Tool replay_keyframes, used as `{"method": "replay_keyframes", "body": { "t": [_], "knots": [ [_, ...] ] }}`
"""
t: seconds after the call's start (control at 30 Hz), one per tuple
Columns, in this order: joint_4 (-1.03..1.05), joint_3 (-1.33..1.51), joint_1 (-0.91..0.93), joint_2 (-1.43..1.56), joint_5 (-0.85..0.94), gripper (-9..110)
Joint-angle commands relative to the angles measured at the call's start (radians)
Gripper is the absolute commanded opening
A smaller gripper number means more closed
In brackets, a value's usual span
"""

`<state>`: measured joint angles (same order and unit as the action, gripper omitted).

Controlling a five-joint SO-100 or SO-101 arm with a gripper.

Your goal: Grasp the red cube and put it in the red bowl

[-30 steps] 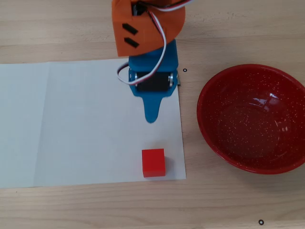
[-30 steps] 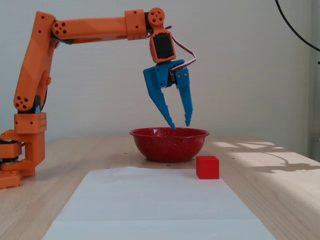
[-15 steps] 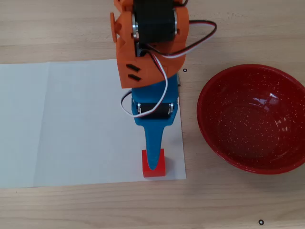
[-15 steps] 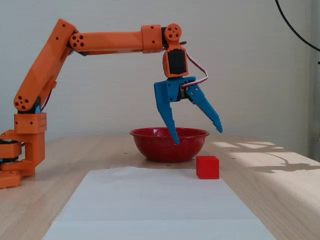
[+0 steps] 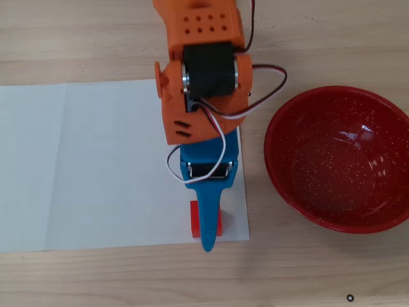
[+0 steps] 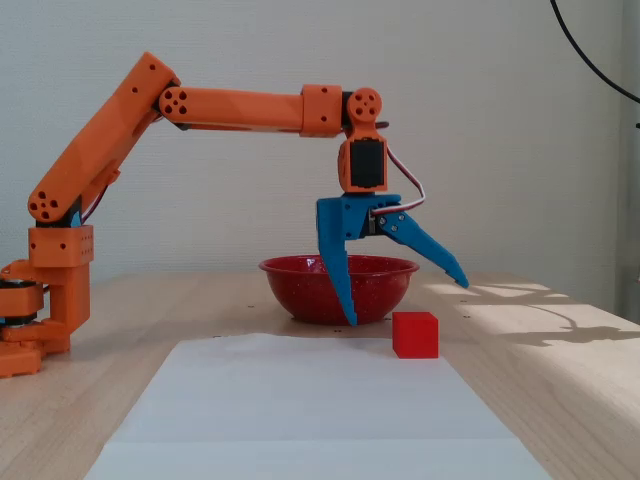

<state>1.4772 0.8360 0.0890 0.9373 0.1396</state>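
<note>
Red cube [image 6: 415, 334] — below the spread tool [image 6: 405, 302].

From overhead I see the cube [image 5: 194, 219] on the paper sheet's [image 5: 96, 166] lower right corner. The bowl [image 5: 339, 160] sits right of the sheet, on the surface [image 5: 319, 38].

Light wooden table [image 6: 200, 300], white paper sheet [image 5: 96, 166] on it, plain pale wall [image 6: 520, 120], sunlight patches at right

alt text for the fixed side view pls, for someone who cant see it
An orange robot arm reaches from the left and holds its blue gripper, fingers spread wide open, just above a small red cube at the far edge of a white paper sheet. A red bowl sits behind on the wooden table.
</note>
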Motion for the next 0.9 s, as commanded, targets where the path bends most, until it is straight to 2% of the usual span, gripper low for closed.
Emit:
{"method": "replay_keyframes", "body": {
  "t": [0.0, 0.63, 0.87],
  "knots": [
    [-0.031, -0.104, -0.005, 0.066, -0.023, 60],
    [-0.083, -0.216, -0.009, -0.100, -0.023, 56],
    [-0.080, -0.241, -0.014, -0.118, -0.025, 50]
  ]
}}
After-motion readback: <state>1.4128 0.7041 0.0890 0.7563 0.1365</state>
